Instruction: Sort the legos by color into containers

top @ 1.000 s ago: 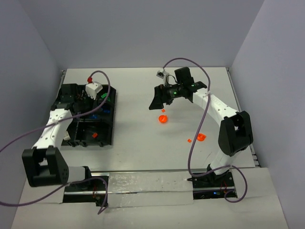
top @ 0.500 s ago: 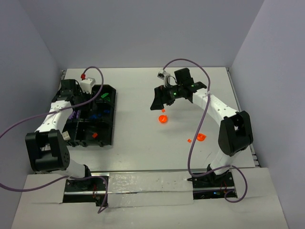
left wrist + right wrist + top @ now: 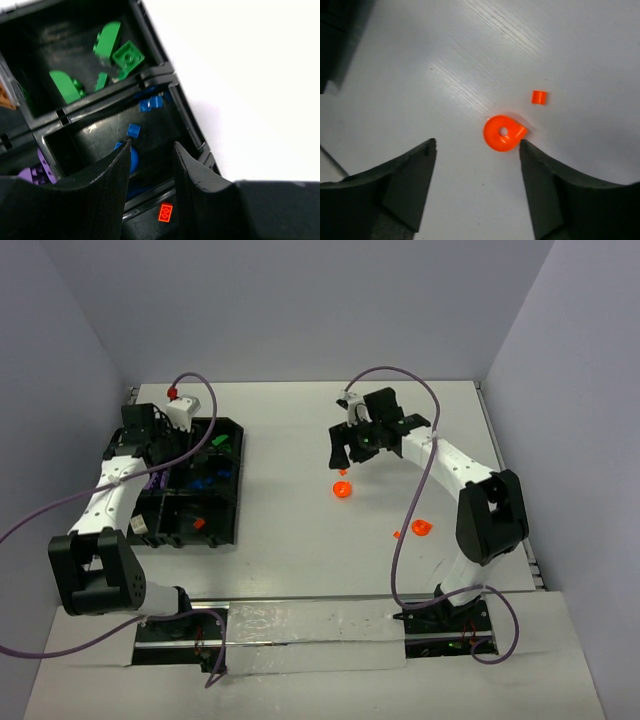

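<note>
The black divided tray (image 3: 236,502) sits at the left. In the left wrist view its compartments hold green pieces (image 3: 120,52), blue pieces (image 3: 133,130), purple pieces (image 3: 41,170) and one red brick (image 3: 165,212). My left gripper (image 3: 155,445) hovers over the tray, open and empty (image 3: 152,146). My right gripper (image 3: 345,450) is open and empty above the table. An orange round piece (image 3: 342,490) lies just beyond its fingertips (image 3: 502,133), with a tiny orange brick (image 3: 538,96) beside it.
A second orange round piece (image 3: 421,528) and a tiny orange bit (image 3: 397,534) lie on the white table near the right arm. Grey walls close in the back and sides. A brown piece (image 3: 5,97) shows at the tray's left edge.
My left gripper has moved left and back over the tray's far side. My right gripper has turned and shifted slightly right, staying above the orange round piece.
</note>
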Action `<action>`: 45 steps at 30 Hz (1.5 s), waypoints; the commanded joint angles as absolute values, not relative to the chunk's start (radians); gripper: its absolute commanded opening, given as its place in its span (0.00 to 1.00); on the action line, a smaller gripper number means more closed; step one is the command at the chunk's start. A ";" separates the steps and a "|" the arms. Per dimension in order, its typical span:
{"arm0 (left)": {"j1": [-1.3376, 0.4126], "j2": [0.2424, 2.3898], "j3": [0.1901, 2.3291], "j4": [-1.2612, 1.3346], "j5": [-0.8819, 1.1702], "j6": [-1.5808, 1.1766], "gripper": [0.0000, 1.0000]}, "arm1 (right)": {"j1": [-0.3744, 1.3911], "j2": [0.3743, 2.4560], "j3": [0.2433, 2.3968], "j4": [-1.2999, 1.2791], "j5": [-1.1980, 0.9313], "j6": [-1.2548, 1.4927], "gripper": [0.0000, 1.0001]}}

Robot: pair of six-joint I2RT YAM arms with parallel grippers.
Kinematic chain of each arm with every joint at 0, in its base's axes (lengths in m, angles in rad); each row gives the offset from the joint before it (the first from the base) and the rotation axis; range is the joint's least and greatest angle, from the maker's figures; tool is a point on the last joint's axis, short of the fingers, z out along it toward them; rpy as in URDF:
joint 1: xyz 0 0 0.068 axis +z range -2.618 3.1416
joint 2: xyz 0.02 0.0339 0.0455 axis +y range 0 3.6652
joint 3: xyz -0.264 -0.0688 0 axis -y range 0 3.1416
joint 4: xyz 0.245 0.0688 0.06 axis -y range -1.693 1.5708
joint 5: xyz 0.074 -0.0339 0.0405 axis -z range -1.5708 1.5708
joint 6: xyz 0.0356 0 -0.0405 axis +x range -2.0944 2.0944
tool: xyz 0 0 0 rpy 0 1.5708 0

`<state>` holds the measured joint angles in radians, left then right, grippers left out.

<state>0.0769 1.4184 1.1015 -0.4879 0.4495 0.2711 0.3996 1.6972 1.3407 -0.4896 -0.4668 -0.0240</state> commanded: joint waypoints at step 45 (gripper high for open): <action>0.008 1.263 1.082 -0.403 0.586 0.156 0.49 | 0.272 2.096 1.263 -0.384 -0.662 0.297 0.27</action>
